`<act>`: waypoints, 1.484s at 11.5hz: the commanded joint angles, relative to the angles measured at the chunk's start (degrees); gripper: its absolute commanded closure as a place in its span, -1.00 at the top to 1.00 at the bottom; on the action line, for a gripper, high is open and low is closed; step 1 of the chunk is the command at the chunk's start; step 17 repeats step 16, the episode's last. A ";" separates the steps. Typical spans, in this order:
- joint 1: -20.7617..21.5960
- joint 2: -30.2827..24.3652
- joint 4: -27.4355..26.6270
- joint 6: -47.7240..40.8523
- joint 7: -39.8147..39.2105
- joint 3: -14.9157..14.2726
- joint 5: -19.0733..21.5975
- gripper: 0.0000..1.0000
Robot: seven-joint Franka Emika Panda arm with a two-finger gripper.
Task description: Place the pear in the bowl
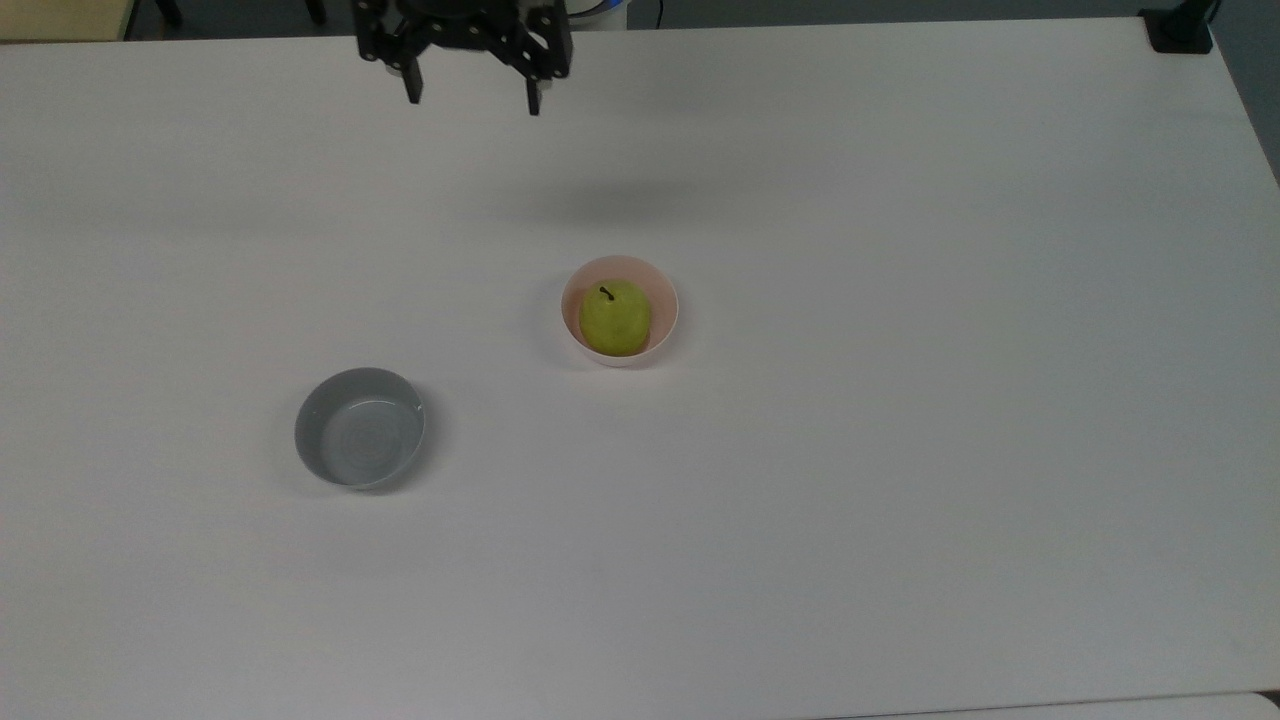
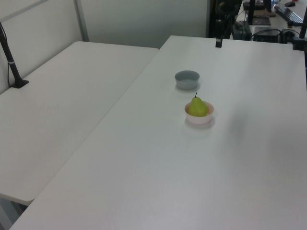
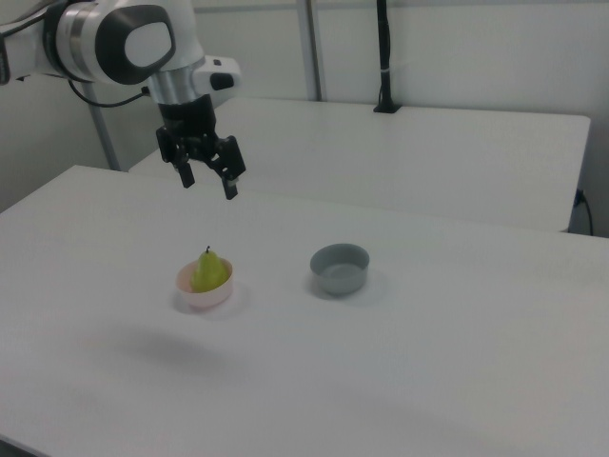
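The yellow-green pear (image 1: 615,318) (image 2: 197,107) (image 3: 209,270) sits upright inside the pale pink bowl (image 1: 668,292) (image 2: 200,119) (image 3: 203,298) near the middle of the white table, its dark stem pointing up. My gripper (image 1: 472,98) (image 3: 208,183) hangs open and empty high above the table, up and to the left of the bowl in the top view, well clear of the pear. In the left view a dark finger of the gripper (image 2: 218,42) shows at the top edge.
A shallower grey bowl (image 1: 360,427) (image 2: 186,79) (image 3: 339,268) stands empty on the white table (image 1: 900,450), to the lower left of the pink one in the top view. A second white table (image 2: 62,96) adjoins on the left view's left. A black post (image 3: 383,57) rises behind.
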 commanded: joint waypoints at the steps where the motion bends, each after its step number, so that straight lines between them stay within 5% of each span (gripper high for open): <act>1: 0.91 -1.09 1.16 -1.42 -10.16 -4.58 2.95 1.00; 17: 3.28 -2.93 2.30 -3.35 -8.07 -7.48 3.12 1.00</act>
